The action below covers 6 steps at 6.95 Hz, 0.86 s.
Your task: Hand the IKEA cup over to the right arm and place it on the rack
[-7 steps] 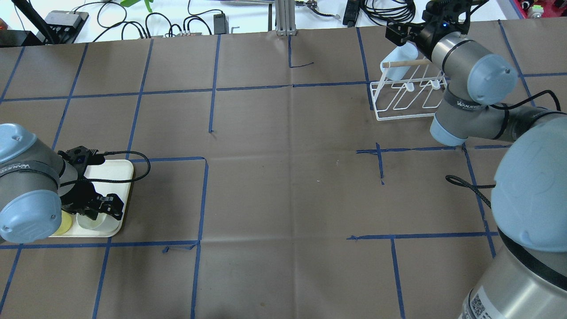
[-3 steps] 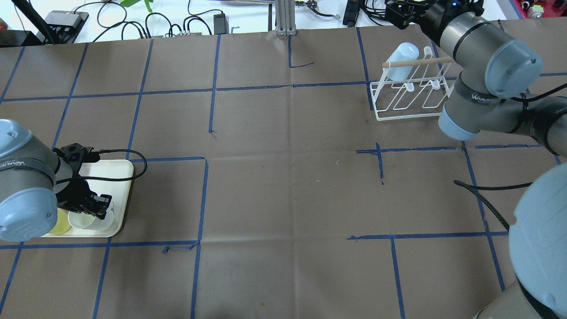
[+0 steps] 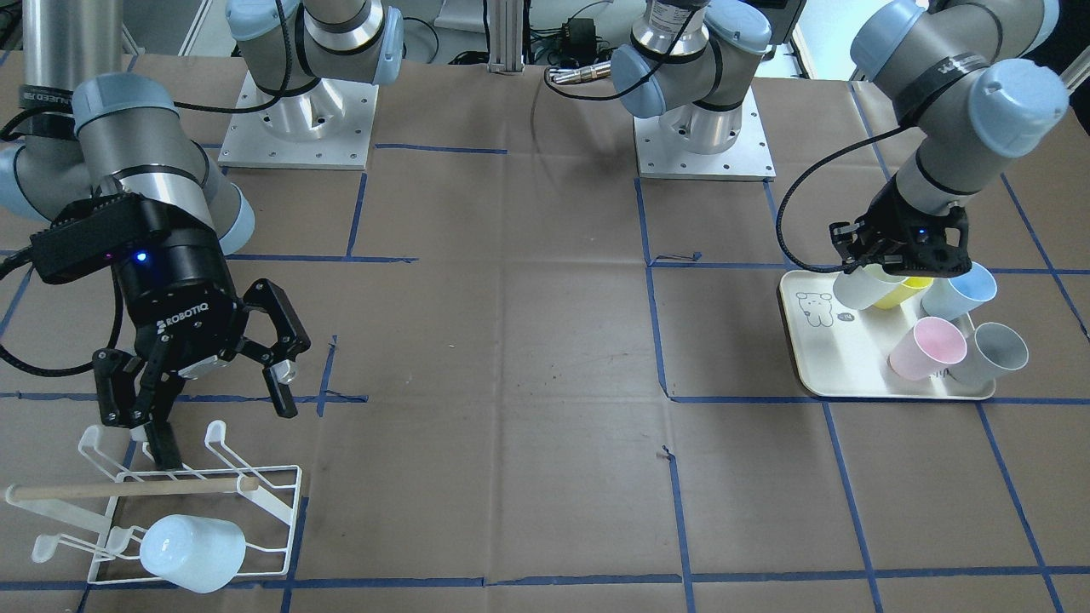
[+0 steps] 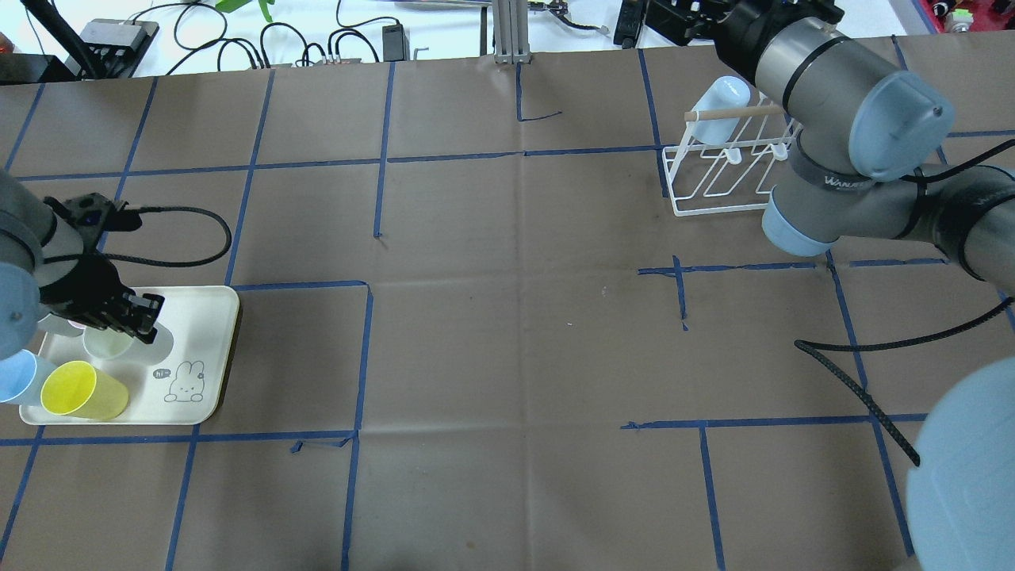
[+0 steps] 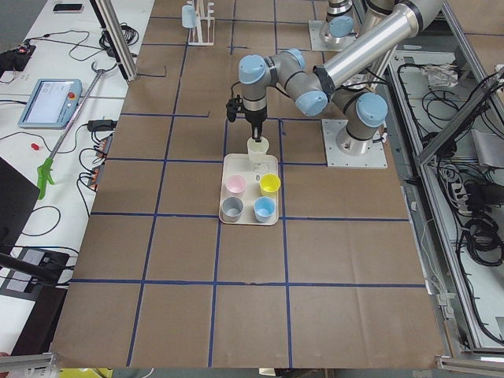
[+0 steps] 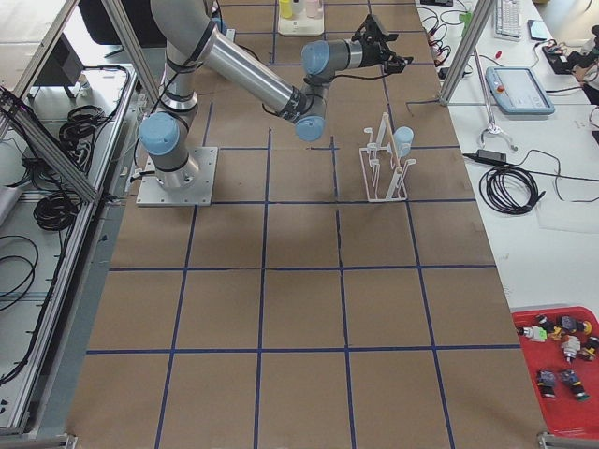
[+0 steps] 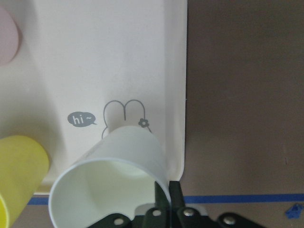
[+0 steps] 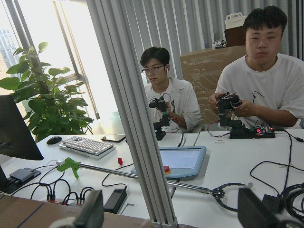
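My left gripper is shut on the rim of a white cup and holds it just above the cream tray. The left wrist view shows the fingers pinching the cup. From the front, the left gripper holds the cup at the tray's robot-side end. My right gripper is open and empty, above the white wire rack. A light-blue cup hangs upside down on the rack.
Yellow and blue cups stand on the tray, along with pink and grey ones. A wooden dowel lies across the rack. Operators and desk gear lie beyond the table's far edge.
My left gripper has closed on the white cup and lifted it slightly above the tray. My right gripper has drawn up and away from the rack, leaving the light-blue cup there.
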Tool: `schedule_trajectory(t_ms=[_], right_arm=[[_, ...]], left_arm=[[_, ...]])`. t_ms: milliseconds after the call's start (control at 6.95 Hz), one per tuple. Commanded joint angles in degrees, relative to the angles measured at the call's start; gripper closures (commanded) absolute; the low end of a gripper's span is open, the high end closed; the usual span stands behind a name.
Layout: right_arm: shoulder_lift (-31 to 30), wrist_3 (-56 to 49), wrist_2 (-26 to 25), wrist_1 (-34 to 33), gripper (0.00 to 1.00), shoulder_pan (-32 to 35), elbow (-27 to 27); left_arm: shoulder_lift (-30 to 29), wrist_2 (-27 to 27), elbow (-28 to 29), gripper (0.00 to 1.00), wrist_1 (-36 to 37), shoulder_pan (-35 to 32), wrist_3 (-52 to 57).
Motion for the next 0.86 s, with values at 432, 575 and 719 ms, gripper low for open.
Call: schedule_trajectory(t_ms=[432,575,719], right_arm=[[-0.2,26.8,-7.8,0.0,0.00,8.4,3.6],[-0.1,36.3,-9.9,0.0,0.00,9.4,3.7],[0.0,45.0,-9.9,0.0,0.00,9.7,4.0]], left_arm=[[-7.2,-4.7,27.5,1.00,-20.0,-5.7,-1.8],[-7.3,-10.5,26.5,1.00,-17.1,-5.7,-1.8],[-7.6,-14.5,25.3,1.00,-11.6,-5.7,-1.4]])
